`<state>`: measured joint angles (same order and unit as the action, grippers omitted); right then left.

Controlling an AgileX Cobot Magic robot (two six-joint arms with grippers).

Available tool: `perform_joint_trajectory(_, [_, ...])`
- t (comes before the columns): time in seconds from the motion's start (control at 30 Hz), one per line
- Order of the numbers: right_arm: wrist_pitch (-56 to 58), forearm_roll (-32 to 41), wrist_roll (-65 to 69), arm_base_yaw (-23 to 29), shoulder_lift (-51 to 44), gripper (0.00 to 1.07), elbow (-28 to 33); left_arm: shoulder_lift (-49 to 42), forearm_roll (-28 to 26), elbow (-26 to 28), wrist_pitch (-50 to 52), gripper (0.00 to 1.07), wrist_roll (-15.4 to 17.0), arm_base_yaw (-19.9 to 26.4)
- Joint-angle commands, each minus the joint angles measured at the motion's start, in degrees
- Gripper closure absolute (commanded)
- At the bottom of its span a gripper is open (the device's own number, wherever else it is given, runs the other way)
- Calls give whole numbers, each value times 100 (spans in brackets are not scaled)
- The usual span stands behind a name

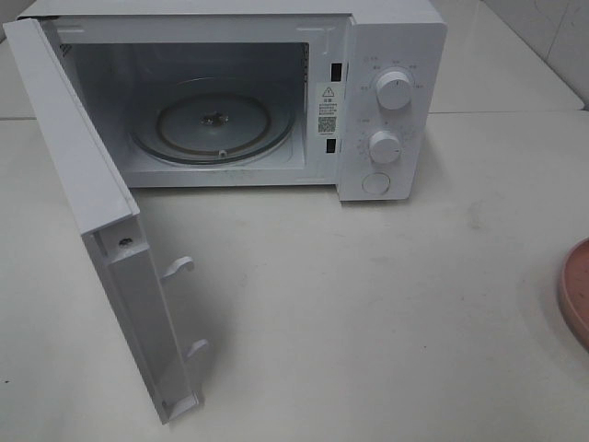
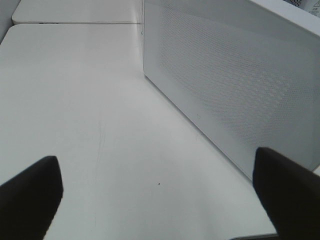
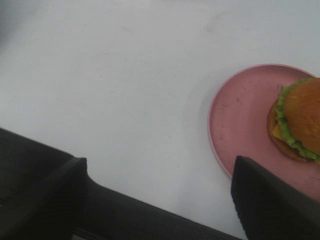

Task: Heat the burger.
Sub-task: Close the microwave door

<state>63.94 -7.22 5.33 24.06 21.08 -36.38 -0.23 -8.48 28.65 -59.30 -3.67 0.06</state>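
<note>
The burger (image 3: 299, 122) sat on the pink plate (image 3: 240, 115), which lay on the table (image 1: 368, 304) well to the right of the microwave (image 1: 391, 101). The right gripper (image 3: 157, 187) hung over the table beside the plate, jaws spread and empty. The microwave's door (image 1: 101, 221) stood open, turntable (image 1: 213, 120) bare. The left gripper (image 2: 157, 195), jaws spread, hovered beside the door.

Looks like a kitchen-style test setup. White microwave (image 1: 276, 92) at the upper middle of the high view, door (image 1: 101, 230) swung open toward lower left, glass turntable (image 1: 213, 124) visible inside, two dials (image 1: 394, 90) on the control panel at right. It stands on a plain white tabletop (image 1: 368, 304). Pale tiled wall (image 1: 552, 37) in the upper right corner. Pink plate (image 1: 575, 290) at the right edge.
</note>
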Motion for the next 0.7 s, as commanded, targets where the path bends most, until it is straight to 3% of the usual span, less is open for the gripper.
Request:
perform_joint_trajectory(0.03, [46,29,-183,-424,-470,31,195,-132,11,-23,52,9,6,0])
perform_joint_trajectory(0.33, [6,92,-195,-1060,-1352,31,527,-132,11,-23,52,9,6,0])
perform_joint_trajectory(0.5, [-470,613,-195,-1570,-1960,31,728,-132,11,-23,52,9,6,0])
perform_joint_trajectory(0.7, [-487,722,-275,-1856,-2257,32,739,-132,11,-23,52,9,6,0])
